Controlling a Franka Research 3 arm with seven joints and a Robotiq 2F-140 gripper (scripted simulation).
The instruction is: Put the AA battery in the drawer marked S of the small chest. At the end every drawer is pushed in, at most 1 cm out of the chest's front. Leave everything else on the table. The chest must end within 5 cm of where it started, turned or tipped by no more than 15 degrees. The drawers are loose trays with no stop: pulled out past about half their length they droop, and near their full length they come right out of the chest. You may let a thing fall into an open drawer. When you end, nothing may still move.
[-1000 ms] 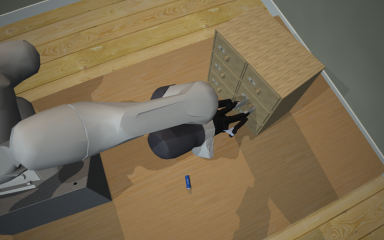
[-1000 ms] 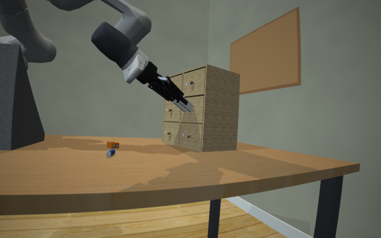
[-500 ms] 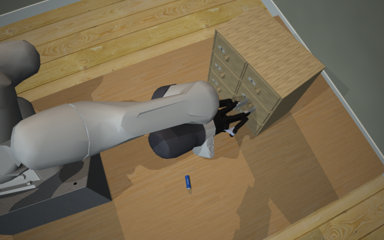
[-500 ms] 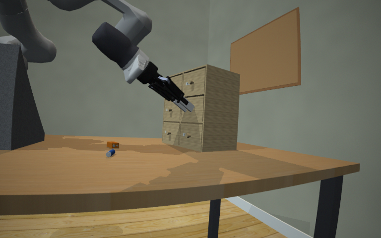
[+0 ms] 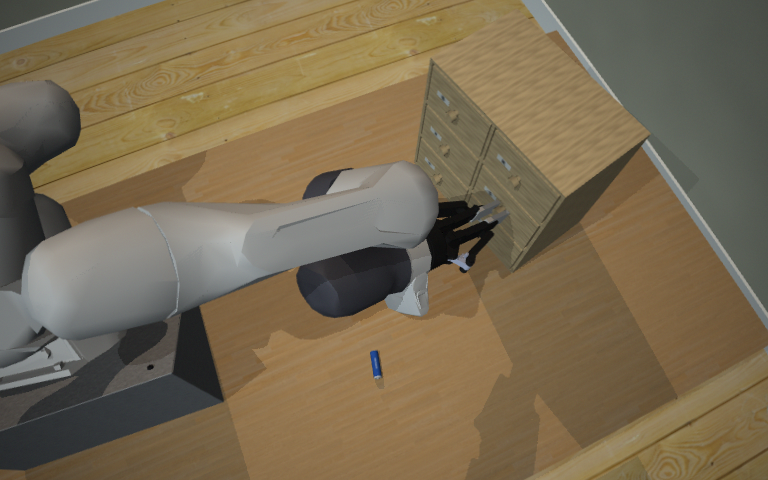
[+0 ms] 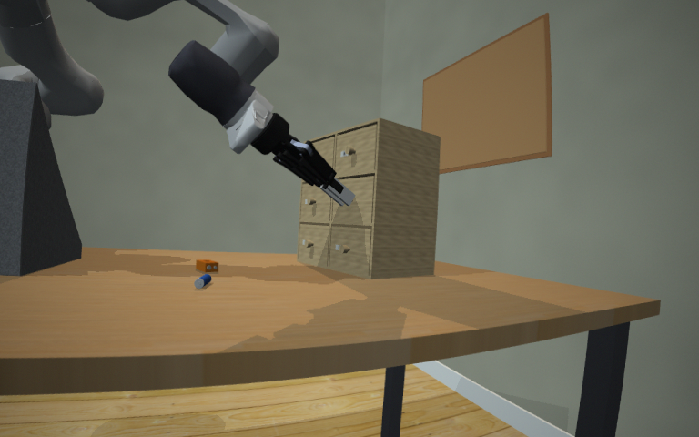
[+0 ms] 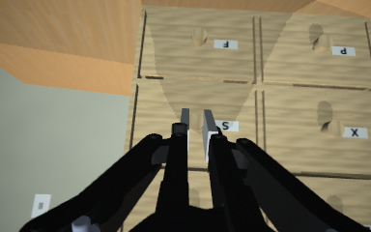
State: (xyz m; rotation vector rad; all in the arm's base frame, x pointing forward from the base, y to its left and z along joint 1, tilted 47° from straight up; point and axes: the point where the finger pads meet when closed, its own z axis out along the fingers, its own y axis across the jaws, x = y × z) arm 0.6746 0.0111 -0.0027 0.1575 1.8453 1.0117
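The blue AA battery (image 5: 375,363) (image 6: 202,281) lies on its side on the table, well in front of the chest and far from my gripper. The small wooden chest (image 5: 538,96) (image 6: 407,206) (image 7: 299,106) has six drawers, all pushed in. The drawer with the S label (image 7: 227,126) is the middle one of its column. My gripper (image 5: 498,210) (image 6: 346,198) (image 7: 195,120) is at that drawer's front, tilted downward, with its fingers closed narrowly on either side of the drawer's knob (image 7: 195,124). The knob fills the gap between them.
A small orange block (image 6: 207,266) lies on the table just behind the battery. Drawers marked F (image 7: 225,44), P (image 7: 343,50) and X (image 7: 355,132) adjoin the S drawer. The robot's dark base (image 5: 113,390) stands at the table's left.
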